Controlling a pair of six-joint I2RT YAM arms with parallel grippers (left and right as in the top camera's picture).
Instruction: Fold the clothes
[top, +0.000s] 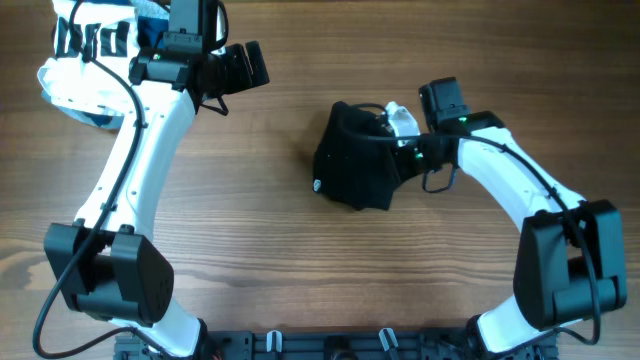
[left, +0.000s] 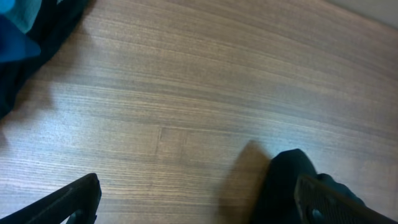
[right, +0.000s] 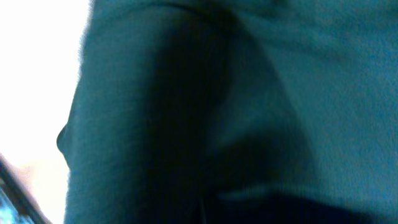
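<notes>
The black garment (top: 355, 165) lies bunched in a lump just right of the middle of the table (top: 280, 260). Its white logo mark (top: 317, 184) is on the lower left edge, and no clear long axis shows. The right gripper (top: 405, 135) is at the lump's upper right edge. The right wrist view shows only dark cloth, and those jaws are shut. The left gripper (top: 248, 68), fingers (left: 74, 199) wide apart, hovers over bare wood beside the white black-striped garment (top: 75, 75). Bare wood rings the lump.

Robotics lab bench: wood-grain table (top: 300, 270), left arm (top: 135, 160), right arm (top: 510, 172) mounted at edge.
</notes>
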